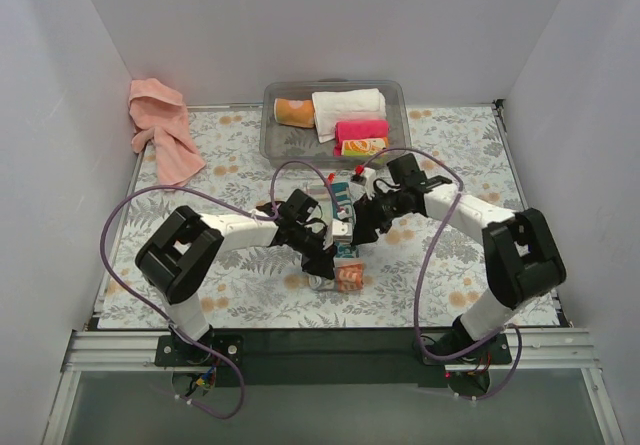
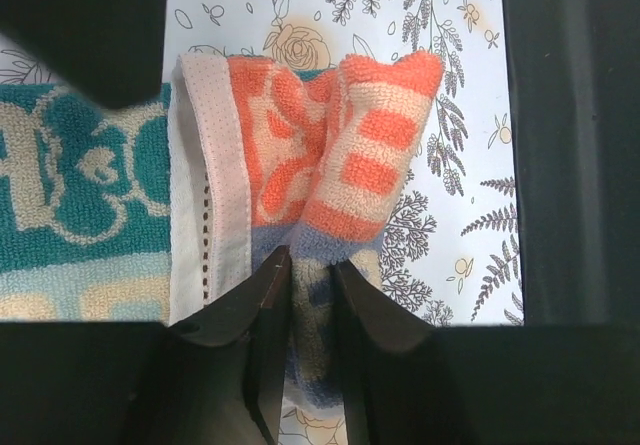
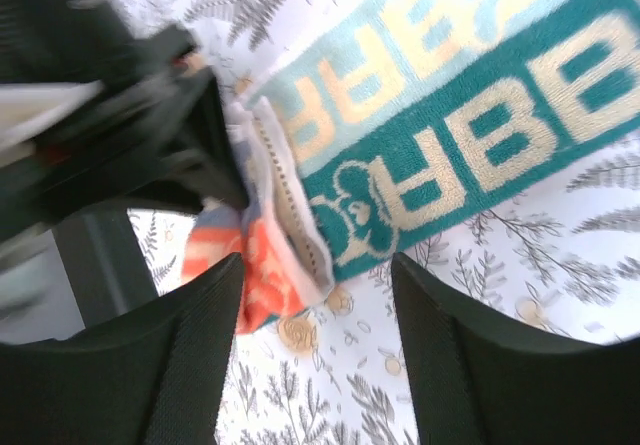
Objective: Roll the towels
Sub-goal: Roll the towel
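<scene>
Clamped left fingers [image 2: 262, 310] on the half-rolled near end of the patterned cloth [image 2: 372, 140] in the middle of the bench [image 1: 470, 165], its long axis stretching away beyond, right fingers [image 3: 185, 350] spread apart just beside.

White walls [image 1: 330, 15], floral tabletop [image 1: 450, 135]

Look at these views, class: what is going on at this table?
Both arms meet in the middle over the small patterned cloth. The left arm's fingers are shut on its folded, orange-striped end. The right arm's fingers are open, held in the air beside the cloth's teal lettered edge. The salmon-pink towel lies crumpled at the far left corner, untouched.
</scene>
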`<state>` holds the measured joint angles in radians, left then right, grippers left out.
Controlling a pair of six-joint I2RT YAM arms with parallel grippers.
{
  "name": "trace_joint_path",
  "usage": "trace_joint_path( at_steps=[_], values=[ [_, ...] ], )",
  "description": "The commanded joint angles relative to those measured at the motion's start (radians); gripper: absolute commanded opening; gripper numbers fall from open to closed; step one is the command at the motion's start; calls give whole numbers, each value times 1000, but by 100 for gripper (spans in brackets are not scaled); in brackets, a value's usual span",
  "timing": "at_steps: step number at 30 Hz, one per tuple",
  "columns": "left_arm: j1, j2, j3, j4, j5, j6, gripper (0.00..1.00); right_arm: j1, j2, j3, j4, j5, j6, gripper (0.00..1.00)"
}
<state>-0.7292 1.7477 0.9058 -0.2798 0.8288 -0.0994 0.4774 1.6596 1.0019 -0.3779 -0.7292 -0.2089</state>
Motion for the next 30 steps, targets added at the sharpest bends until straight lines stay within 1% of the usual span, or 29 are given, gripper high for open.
trace_joint_path(
  at_steps=[1,3,6,7,8,9,11,13,16,20,23,24,27,28,30],
  values=[
    [17,21,-16,28,-4,1,22,-16,-133,-35,-59,-64,-53,58],
    [19,33,-8,27,4,-5,22,-13,-170,-71,-61,-105,-53,59],
    [22,53,2,19,15,-11,23,-8,-164,-118,-56,-156,-46,57],
    [27,58,5,18,16,-14,23,-3,-156,-126,-52,-170,-37,56],
    [30,61,8,13,23,-16,23,-3,-146,-140,-52,-186,-32,51],
    [33,71,13,10,27,-22,23,-3,-129,-146,-47,-228,-24,48],
    [47,82,24,-1,38,-22,23,-2,-118,-170,-23,-257,2,45],
    [62,99,30,-10,47,-25,23,-2,-116,-189,16,-278,26,48],
    [73,119,45,-22,56,-20,23,6,-109,-203,48,-265,36,61],
    [76,131,51,-25,62,-22,23,12,-83,-206,68,-277,37,62],
    [77,138,57,-30,64,-20,23,35,-67,-213,92,-242,40,61],
    [77,139,56,-30,66,-20,23,50,-51,-215,103,-218,42,61],
    [83,139,61,-32,67,-23,24,67,-3,-206,122,-182,54,52],
    [88,139,62,-33,70,-25,24,67,9,-197,126,-170,62,44],
    [93,128,64,-47,75,-25,26,67,44,-184,131,-133,83,33]
  ],
)
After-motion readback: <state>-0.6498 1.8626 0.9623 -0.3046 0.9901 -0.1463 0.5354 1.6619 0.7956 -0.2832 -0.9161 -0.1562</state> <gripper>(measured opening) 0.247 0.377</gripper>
